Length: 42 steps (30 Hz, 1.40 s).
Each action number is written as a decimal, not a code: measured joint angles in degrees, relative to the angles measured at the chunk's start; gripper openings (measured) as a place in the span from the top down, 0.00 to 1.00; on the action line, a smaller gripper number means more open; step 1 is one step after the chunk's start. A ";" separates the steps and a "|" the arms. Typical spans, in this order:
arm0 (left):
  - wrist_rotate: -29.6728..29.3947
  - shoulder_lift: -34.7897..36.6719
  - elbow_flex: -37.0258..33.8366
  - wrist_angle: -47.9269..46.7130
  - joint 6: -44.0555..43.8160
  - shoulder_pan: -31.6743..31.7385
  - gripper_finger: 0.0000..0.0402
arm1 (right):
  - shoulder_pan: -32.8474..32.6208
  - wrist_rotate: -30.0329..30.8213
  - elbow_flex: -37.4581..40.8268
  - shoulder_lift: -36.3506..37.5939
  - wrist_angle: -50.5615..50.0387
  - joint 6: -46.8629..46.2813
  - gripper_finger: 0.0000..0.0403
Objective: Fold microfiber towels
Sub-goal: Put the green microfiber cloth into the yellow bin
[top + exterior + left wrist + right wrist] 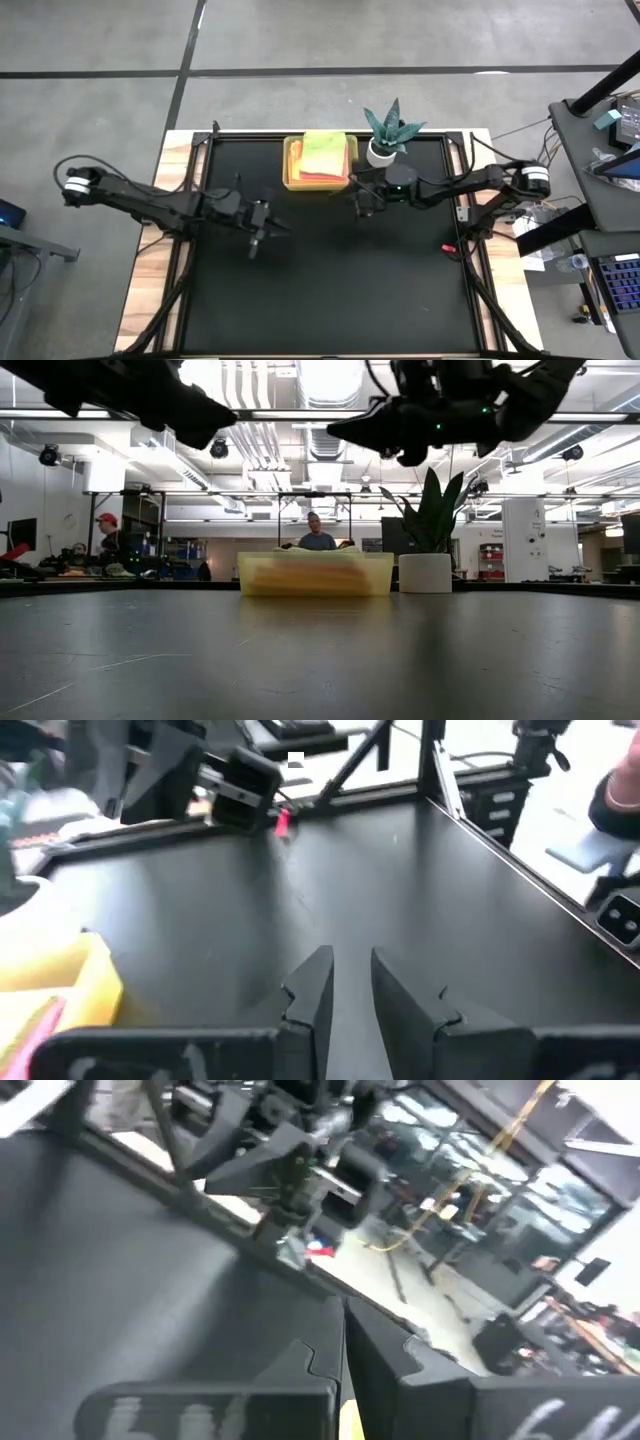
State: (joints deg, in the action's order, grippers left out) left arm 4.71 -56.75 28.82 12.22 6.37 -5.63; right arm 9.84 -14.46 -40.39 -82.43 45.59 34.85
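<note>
The microfiber towels lie folded in a stack inside the yellow tray [290, 165] at the table's far edge. A lime green towel [322, 150] is on top, with orange and pink edges [318, 174] under it. My left gripper [270, 228] hovers above the black table surface, left of centre. In the left wrist view its fingers [348, 965] stand a little apart with nothing between them. My right gripper [361, 205] hangs in the air just near and right of the tray, its fingers [343, 1320] shut and empty. The low view shows the tray [315, 575] with both arms high above it.
A teal spiky plant in a white pot [385, 135] stands right beside the tray. A small red object [448, 248] lies at the mat's right edge. The black mat [330, 290] spreads toward the near edge. People [317, 538] show in the room beyond.
</note>
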 joint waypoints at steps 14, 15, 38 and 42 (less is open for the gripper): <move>-2.21 5.21 -2.19 1.01 0.00 0.29 0.86 | -0.11 2.49 4.18 7.35 0.16 1.16 0.98; -2.21 5.01 -2.19 1.05 0.00 0.31 0.86 | -0.11 2.50 4.21 7.63 0.11 0.96 0.98; -4.37 7.04 -2.34 -4.47 12.61 6.64 0.86 | 8.84 23.47 -42.42 -9.42 -60.77 -22.83 0.98; -4.94 9.93 -3.59 -6.22 14.04 7.50 0.86 | 13.07 22.45 -56.73 -19.25 -69.56 -20.46 0.98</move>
State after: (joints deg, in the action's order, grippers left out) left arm -0.23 -46.83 25.23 6.00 20.41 1.87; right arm 22.91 7.99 -97.12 -101.68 -23.97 14.39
